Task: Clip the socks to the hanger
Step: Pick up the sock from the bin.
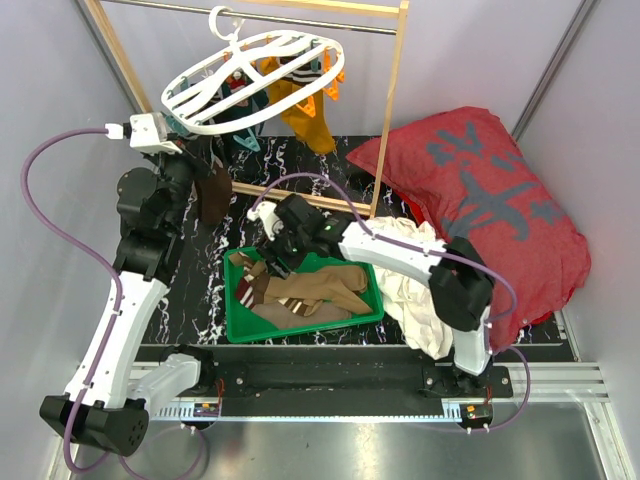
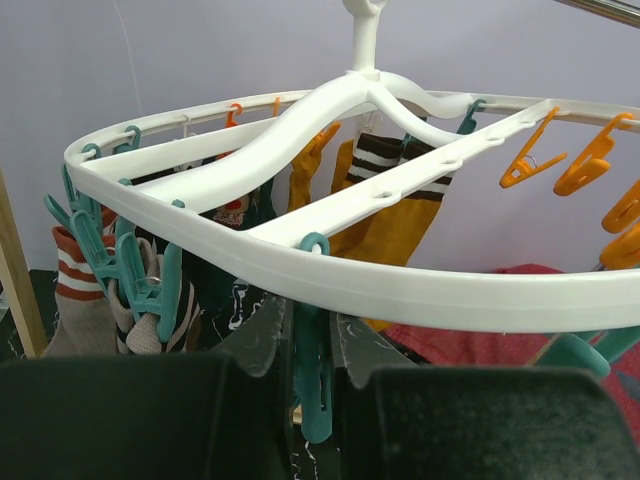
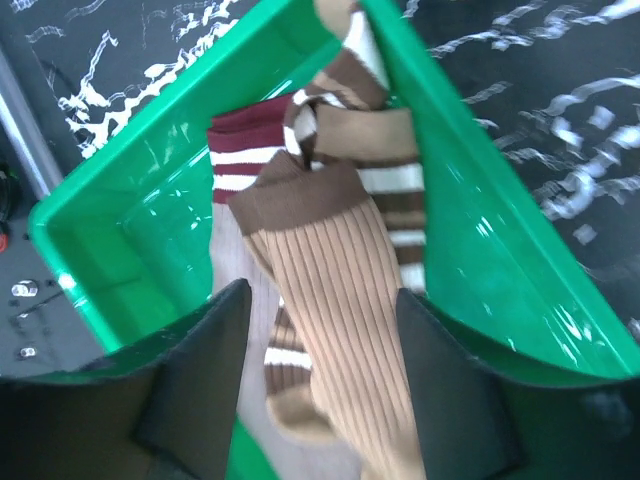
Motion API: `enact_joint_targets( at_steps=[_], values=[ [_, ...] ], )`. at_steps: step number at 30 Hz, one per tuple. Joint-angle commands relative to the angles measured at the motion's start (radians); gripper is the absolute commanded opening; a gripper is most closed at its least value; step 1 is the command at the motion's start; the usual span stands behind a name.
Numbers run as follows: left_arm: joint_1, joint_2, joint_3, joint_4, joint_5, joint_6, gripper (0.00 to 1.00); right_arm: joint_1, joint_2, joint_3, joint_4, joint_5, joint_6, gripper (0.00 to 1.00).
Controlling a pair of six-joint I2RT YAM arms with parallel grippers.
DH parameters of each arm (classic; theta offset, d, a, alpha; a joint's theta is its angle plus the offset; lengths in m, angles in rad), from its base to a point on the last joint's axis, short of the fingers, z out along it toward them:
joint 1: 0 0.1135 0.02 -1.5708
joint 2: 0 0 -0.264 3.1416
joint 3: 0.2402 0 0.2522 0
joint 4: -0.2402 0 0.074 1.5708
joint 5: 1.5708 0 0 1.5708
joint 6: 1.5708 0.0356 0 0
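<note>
My right gripper (image 3: 320, 300) hangs over a green tray (image 3: 120, 210) on the black marbled table (image 3: 560, 130). Its 2 fingers are spread wide on either side of a tan ribbed sock (image 3: 350, 390), which lies on other striped socks (image 3: 250, 160) in the tray. My left gripper (image 2: 312, 335) is raised just under the rim of the white hanger (image 2: 430, 290), with a teal clip (image 2: 316, 400) between its fingers. They press the clip. A mustard sock (image 2: 395, 225) hangs beneath the hanger's far side.
</note>
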Motion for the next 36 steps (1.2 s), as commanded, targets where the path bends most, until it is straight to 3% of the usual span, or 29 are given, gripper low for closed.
enact_joint_targets(
  at_steps=[1,3,4,8,21,23,26,27,29,36],
  values=[
    [-0.001,-0.002,-0.034,-0.081,-0.005,-0.012,0.00,0.019,0.079,0.029,0.140,-0.066,-0.047,0.61],
    [-0.001,-0.002,-0.037,-0.079,-0.004,-0.018,0.00,0.023,0.119,0.028,0.163,-0.064,-0.056,0.56],
    [-0.001,-0.002,-0.038,-0.081,-0.002,-0.020,0.00,0.026,0.131,0.028,0.169,-0.066,-0.058,0.49],
    [-0.001,-0.003,-0.037,-0.084,0.004,-0.024,0.00,0.029,0.177,0.026,0.175,-0.081,-0.064,0.42],
    [-0.001,0.000,-0.038,-0.093,0.024,-0.044,0.00,0.048,0.242,-0.009,0.170,-0.089,-0.071,0.38],
    [-0.001,0.004,-0.038,-0.095,0.027,-0.050,0.00,0.049,0.248,-0.008,0.172,-0.071,-0.074,0.33],
    [-0.001,0.004,-0.037,-0.101,0.027,-0.052,0.00,0.049,0.230,-0.020,0.172,-0.057,-0.073,0.17],
    [-0.001,0.004,-0.037,-0.101,0.027,-0.055,0.00,0.048,0.221,-0.027,0.170,-0.054,-0.073,0.07],
    [-0.001,0.000,-0.037,-0.104,0.029,-0.052,0.00,0.048,0.190,-0.034,0.170,-0.044,-0.067,0.00],
    [-0.001,-0.011,-0.032,-0.112,0.032,-0.053,0.00,0.048,0.099,-0.066,0.195,-0.024,-0.045,0.00]
  ],
)
